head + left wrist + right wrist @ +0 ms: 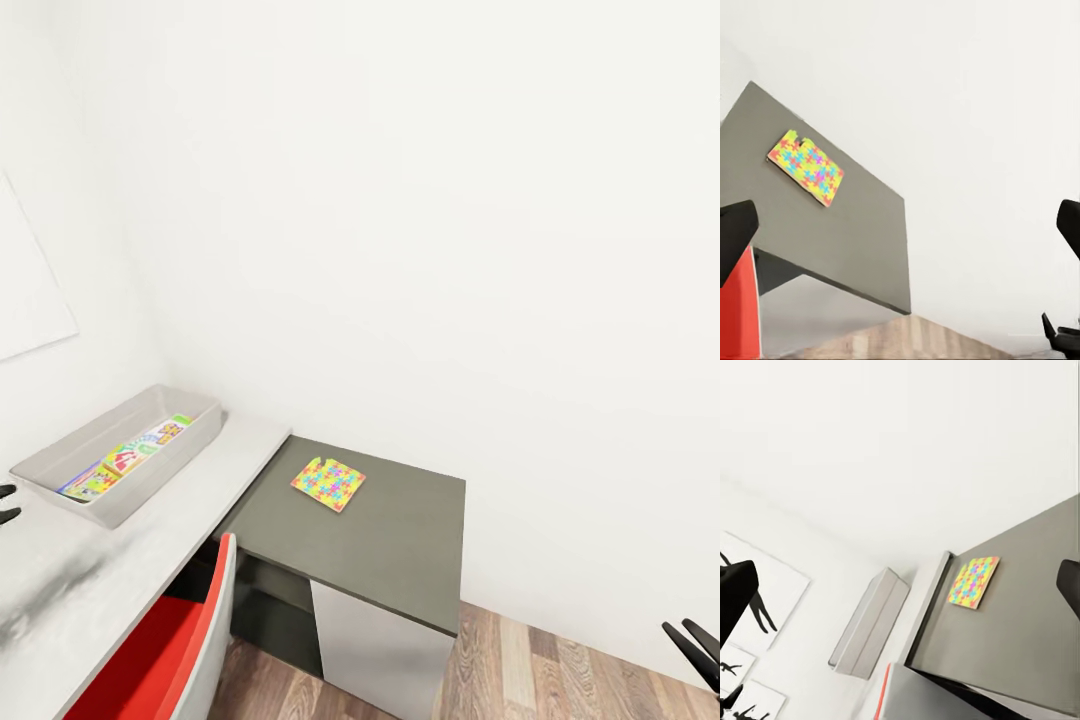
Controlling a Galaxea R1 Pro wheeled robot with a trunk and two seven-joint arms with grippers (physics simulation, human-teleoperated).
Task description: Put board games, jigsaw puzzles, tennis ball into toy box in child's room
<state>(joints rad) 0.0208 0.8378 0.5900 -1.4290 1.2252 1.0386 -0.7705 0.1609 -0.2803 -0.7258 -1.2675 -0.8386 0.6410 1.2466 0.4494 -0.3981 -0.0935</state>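
One jigsaw puzzle [328,483], a thin mosaic slab, lies flat on the table's lower dark grey top [400,545]; it also shows as the puzzle [806,167] and the puzzle [973,582] in the wrist views. The light grey toy box [195,425] stands on the pale grey top [150,545], with flat colourful game boxes [130,457] lying inside. My left gripper [6,504] hovers at the picture's left edge beside the toy box, open [900,232] and empty. Low over the floor to the right of the table, my right gripper [697,648] is open [900,585] with nothing in it.
A red chair [165,645] is tucked against the pale top's front edge. A white panel [375,650] closes the right part of the dark top's front. Wood-plank floor [560,670] lies to the right. White walls stand close behind the table, with black silhouette posters [757,611].
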